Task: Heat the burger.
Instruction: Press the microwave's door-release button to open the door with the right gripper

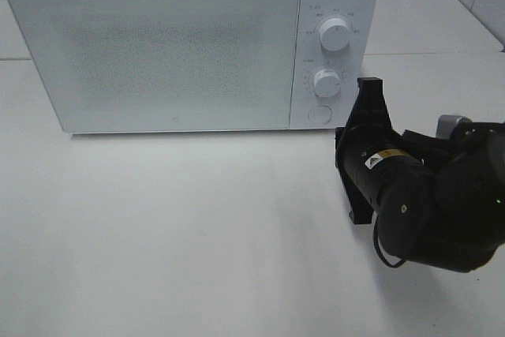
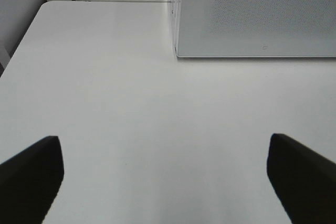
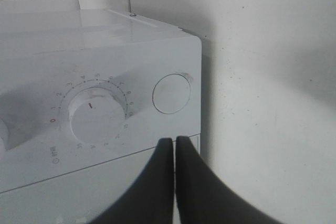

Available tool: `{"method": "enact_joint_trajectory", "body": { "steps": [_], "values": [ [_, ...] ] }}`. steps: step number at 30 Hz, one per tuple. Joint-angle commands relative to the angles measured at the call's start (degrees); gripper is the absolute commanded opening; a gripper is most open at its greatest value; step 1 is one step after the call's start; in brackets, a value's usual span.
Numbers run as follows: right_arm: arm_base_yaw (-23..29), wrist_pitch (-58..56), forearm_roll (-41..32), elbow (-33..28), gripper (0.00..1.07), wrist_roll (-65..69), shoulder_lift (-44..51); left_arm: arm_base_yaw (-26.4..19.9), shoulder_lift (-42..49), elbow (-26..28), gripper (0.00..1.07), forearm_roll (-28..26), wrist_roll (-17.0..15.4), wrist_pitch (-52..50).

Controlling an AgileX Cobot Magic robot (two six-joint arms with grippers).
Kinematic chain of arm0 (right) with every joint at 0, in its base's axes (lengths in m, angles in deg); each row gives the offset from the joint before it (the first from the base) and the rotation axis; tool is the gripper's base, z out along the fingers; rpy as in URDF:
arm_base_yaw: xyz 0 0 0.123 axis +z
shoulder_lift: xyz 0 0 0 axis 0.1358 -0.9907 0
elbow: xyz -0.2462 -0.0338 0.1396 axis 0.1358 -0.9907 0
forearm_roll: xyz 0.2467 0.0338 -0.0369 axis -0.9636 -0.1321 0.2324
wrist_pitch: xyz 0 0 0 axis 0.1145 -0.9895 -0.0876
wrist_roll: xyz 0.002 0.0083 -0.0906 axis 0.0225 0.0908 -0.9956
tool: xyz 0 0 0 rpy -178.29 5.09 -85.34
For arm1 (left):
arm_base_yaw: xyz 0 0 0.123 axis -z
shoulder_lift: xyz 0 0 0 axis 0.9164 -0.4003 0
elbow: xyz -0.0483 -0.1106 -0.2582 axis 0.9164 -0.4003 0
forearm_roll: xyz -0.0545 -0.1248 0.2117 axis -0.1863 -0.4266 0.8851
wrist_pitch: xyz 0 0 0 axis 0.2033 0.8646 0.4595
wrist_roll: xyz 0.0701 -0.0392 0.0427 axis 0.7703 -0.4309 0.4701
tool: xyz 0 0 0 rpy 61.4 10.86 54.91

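The burger is not in any view. The white microwave [image 1: 158, 45] stands at the back of the table with its door shut. My right gripper [image 1: 369, 86] is shut and empty, just in front of the control panel. In the right wrist view its closed fingertips [image 3: 175, 142] point at the panel, just below the round door button [image 3: 171, 94] and beside the lower knob [image 3: 97, 111]. My left gripper [image 2: 163, 145] is open and empty over the bare table, with the microwave's door [image 2: 257, 14] ahead of it. The left arm does not show in the exterior view.
The panel carries an upper knob [image 1: 335, 35], a lower knob [image 1: 326, 82] and the round button [image 1: 319, 114]. The white table [image 1: 173, 226] lies in front of the microwave. The right arm's black body [image 1: 426, 203] fills the right side.
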Motion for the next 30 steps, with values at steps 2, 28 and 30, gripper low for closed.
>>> {"method": "enact_joint_trajectory", "body": {
  "steps": [2, 28, 30],
  "values": [
    [-1.8, -2.2, 2.3, 2.5, 0.00, 0.5, -1.0, -0.1, 1.2, 0.0, 0.98, -0.1, -0.5, -0.2],
    [-9.9, -8.0, 11.7, 14.9, 0.00, 3.4, -10.8, -0.1, 1.2, 0.0, 0.98, -0.1, -0.5, -0.2],
    [-9.9, -8.0, 11.4, 15.2, 0.00, 3.2, -10.8, -0.1, 1.2, 0.0, 0.98, -0.1, -0.5, -0.2]
  ]
}}
